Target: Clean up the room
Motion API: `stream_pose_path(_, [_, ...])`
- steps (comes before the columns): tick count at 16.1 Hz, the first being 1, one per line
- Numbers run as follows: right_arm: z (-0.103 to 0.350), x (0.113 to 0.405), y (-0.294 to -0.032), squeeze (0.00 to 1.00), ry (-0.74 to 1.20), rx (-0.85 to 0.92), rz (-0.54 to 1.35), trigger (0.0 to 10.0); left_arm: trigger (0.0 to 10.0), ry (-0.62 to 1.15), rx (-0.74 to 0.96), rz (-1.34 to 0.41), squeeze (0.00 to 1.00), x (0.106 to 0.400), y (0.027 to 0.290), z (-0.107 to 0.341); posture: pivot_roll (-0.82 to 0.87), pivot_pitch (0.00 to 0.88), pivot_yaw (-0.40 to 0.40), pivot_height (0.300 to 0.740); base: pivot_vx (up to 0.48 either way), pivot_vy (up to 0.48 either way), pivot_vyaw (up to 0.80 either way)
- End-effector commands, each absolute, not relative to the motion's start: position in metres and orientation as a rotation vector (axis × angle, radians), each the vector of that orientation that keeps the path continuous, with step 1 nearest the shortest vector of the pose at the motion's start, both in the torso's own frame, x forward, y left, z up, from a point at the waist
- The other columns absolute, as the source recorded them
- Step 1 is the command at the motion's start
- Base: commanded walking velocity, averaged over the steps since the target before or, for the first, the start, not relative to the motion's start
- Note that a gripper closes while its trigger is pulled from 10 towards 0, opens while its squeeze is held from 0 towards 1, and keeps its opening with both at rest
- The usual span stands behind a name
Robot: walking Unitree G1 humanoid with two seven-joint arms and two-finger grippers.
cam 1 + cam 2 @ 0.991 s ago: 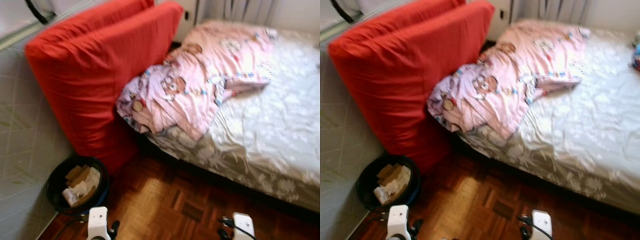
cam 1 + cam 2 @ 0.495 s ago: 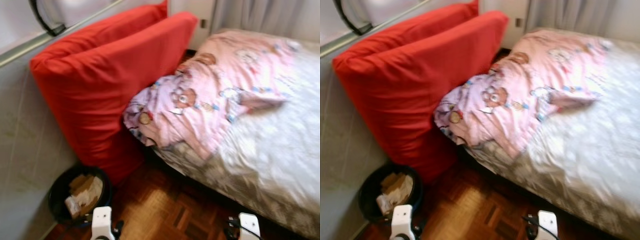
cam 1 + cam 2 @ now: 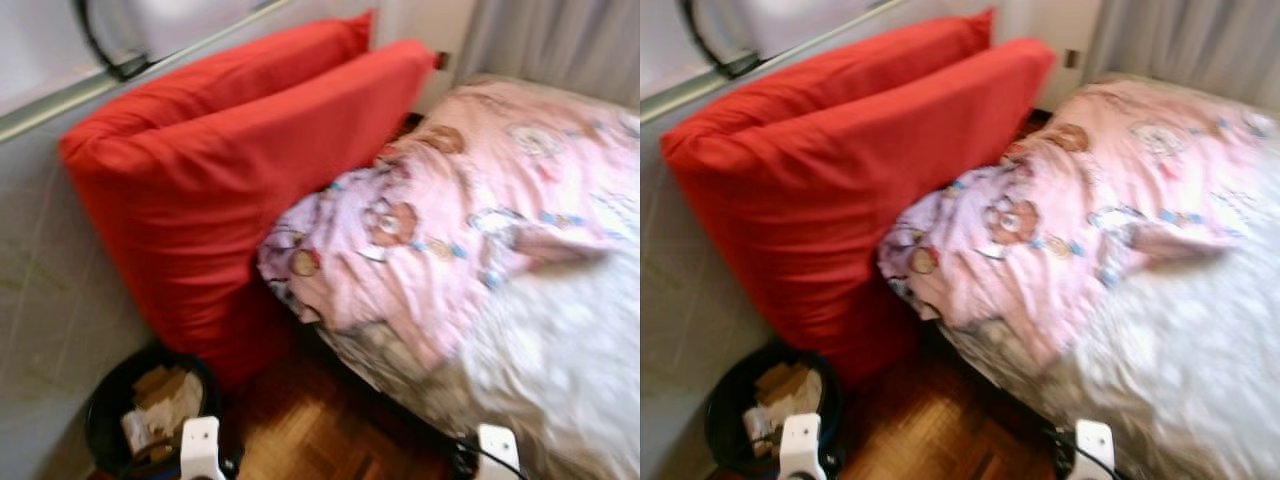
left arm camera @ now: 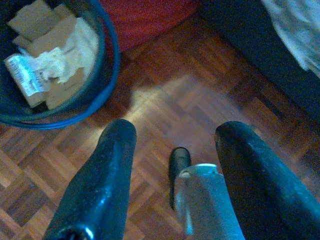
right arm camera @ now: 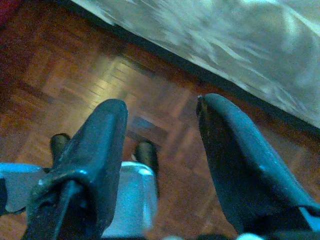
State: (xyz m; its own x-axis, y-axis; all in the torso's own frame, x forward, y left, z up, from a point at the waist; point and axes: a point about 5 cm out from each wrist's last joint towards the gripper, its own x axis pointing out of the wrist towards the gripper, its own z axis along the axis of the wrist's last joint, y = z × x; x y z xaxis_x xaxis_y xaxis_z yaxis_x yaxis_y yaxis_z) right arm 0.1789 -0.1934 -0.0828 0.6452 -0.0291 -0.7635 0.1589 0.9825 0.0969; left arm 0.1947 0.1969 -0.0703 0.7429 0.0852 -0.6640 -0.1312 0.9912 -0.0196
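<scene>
**Robot closes in on the bed, both grippers empty**

The left gripper (image 4: pixel 170 165) hangs low over the parquet floor (image 4: pixel 200 90), its two black fingers spread apart and holding nothing. Just beyond it stands the dark waste bin (image 4: pixel 107 65), which has cardboard pieces and crumpled paper inside. The right gripper (image 5: pixel 160 150) also hangs low with its fingers spread and empty, over the floor near the edge of the bed (image 5: pixel 225 35).

Compared with one second ago, the whole head view has shifted: the red cushions (image 3: pixel 240 170) and the pink blanket (image 3: pixel 470 220) with bear prints now look larger and sit lower in the picture, and less of the floor is visible. The things themselves did not move; the camera moved, so I judge that the robot is stepping toward the bed corner. The picture is blurred, which agrees with walking.

The blanket lies crumpled on the bed, with its corner hanging over the edge against the red cushions. For the task, this looks like the approach step only. Nothing is grasped yet. The blanket seems the probable next target, but this is my guess.
</scene>
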Motion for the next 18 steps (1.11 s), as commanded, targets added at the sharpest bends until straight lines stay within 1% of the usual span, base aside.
stream_pose_path(1, [-0.087, 0.17, -0.19, 0.0, 0.888, 0.172, -0.102, 10.0, 10.0, 0.746, -0.073, 0.13, 0.0, 0.19, 0.2, -0.073, -0.01, 0.144, 0.021, 0.74, 0.356, 0.0, 0.0])
stream_pose_path(8, [-0.086, 0.171, -0.19, 0.0, 0.868, 0.206, -0.11, 10.0, 10.0, 0.758, -0.073, 0.133, 0.0, 0.188, 0.201, -0.074, -0.01, 0.15, 0.023, 0.74, 0.343, 0.0, 0.0])
stream_pose_path(11, [-0.084, 0.174, -0.189, 0.0, 0.832, 0.203, -0.077, 10.0, 10.0, 0.712, -0.081, 0.123, 0.0, 0.196, 0.199, -0.069, -0.01, 0.152, 0.022, 0.74, 0.0, 0.0, 0.0])
stream_pose_path(12, [-0.083, 0.175, -0.189, 0.0, 0.818, 0.211, -0.075, 10.0, 10.0, 0.692, -0.087, 0.122, 0.0, 0.2, 0.199, -0.067, -0.01, 0.153, 0.022, 0.74, 0.0, 0.0, 0.0])
stream_pose_path(13, [-0.081, 0.177, -0.19, 0.0, 0.776, 0.21, -0.085, 10.0, 10.0, 0.61, -0.104, 0.112, 0.0, 0.216, 0.197, -0.056, -0.01, 0.156, 0.022, 0.74, 0.0, 0.0, 0.0])
stream_pose_path(14, [-0.079, 0.177, -0.19, 0.0, 0.749, 0.216, -0.091, 10.0, 10.0, 0.556, -0.112, 0.101, 0.0, 0.225, 0.196, -0.049, -0.01, 0.156, 0.024, 0.74, 0.0, 0.0, 0.0])
stream_pose_path(17, [-0.077, 0.178, -0.191, 0.0, 0.705, 0.238, -0.101, 10.0, 10.0, 0.476, -0.116, 0.079, 0.0, 0.234, 0.195, -0.039, -0.02, 0.152, 0.029, 0.74, 0.0, 0.0, 0.0])
stream_pose_path(18, [-0.077, 0.178, -0.191, 0.0, 0.688, 0.244, -0.109, 10.0, 10.0, 0.425, -0.116, 0.073, 0.0, 0.24, 0.196, -0.032, -0.02, 0.147, 0.033, 0.74, 0.0, 0.0, 0.0])
